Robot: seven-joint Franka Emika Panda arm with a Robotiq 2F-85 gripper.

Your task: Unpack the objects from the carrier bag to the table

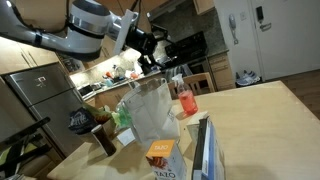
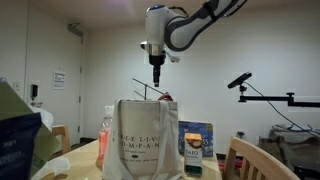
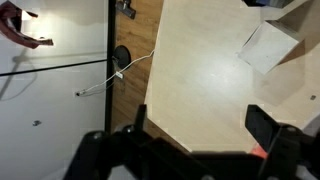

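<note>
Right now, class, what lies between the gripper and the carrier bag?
Only a bare gap: in an exterior view the open gripper hangs above the carrier bag.

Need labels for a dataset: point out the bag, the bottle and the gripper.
bag point(image 2: 140, 128): exterior view, on its printed front face.
bottle point(image 1: 186, 102): exterior view, on its red body.
gripper point(image 2: 156, 84): exterior view, between the fingertips.

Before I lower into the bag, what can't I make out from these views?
Inside of the carrier bag: hidden by its own walls in both exterior views.
Wrist view: the bag is almost all out of frame; the open claw covers the table along the lower edge.
Orange carton: cut off by the bottom edge in an exterior view, print too small.
</note>
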